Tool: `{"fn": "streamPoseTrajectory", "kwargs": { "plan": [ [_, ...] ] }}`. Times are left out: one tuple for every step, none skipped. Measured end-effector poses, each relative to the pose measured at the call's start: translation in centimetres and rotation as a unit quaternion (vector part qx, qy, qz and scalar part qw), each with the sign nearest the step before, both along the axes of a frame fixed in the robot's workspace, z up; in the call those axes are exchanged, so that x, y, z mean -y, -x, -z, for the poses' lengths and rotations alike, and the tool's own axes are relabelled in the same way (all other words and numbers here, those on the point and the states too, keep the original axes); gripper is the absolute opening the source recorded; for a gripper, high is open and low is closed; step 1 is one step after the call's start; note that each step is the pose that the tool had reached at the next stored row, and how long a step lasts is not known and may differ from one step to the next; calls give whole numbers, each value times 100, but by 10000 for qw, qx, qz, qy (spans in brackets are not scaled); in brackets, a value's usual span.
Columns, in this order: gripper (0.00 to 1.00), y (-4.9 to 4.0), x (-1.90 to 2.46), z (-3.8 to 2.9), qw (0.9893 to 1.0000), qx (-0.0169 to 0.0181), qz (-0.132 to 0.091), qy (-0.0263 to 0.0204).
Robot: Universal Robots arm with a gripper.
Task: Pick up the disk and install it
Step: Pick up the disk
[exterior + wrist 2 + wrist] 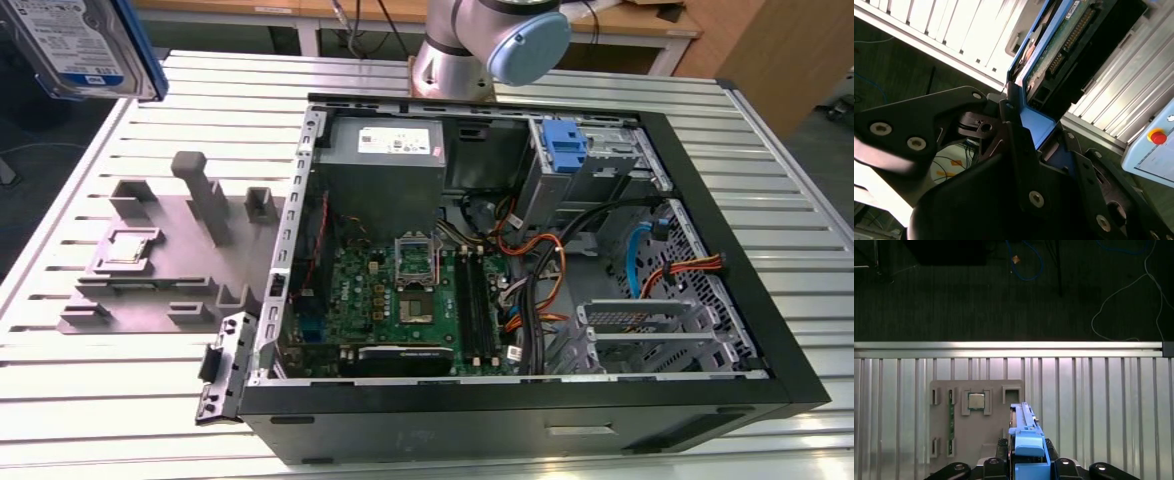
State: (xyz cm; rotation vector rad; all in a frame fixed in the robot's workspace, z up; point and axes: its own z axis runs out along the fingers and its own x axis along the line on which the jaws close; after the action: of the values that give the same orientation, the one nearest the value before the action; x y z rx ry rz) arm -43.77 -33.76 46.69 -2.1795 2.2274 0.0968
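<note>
The disk [80,45], silver-grey with a white-and-blue label and blue rails, hangs high above the table's far corner at the exterior view's left, well away from the open computer case [747,330]. In the first wrist view I see the disk [1024,425] edge-on, its blue rail uppermost, over the grey fixture plate [989,440]. My gripper [1026,465] is shut on it, with a black finger on either side. The second wrist view shows the disk [1054,50] with its green circuit board and connector, clamped in the gripper [1036,130].
Inside the case are a blue bracket [567,150] in the drive bay, a grey power-supply box [387,140], the motherboard [400,290] and loose cables [547,270]. The fixture plate [160,250] with a chip lies on the slatted table [107,400]. The arm's base [487,40] stands behind the case.
</note>
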Motion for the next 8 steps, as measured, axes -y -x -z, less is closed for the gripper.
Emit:
{"fn": "streamPoseTrajectory", "kwargs": {
  "plan": [
    [37, 0, 0, -11, 10000, 0, 0, 0],
    [37, 0, 0, -23, 10000, 0, 0, 0],
    [37, 0, 0, -38, 10000, 0, 0, 0],
    [37, 0, 0, -55, 10000, 0, 0, 0],
    [37, 0, 0, -73, 10000, 0, 0, 0],
    [37, 0, 0, -91, 10000, 0, 0, 0],
    [37, 0, 0, -112, 10000, 1, 0, 0],
    [37, 0, 0, -130, 10000, 0, 0, 0]
  ]
}}
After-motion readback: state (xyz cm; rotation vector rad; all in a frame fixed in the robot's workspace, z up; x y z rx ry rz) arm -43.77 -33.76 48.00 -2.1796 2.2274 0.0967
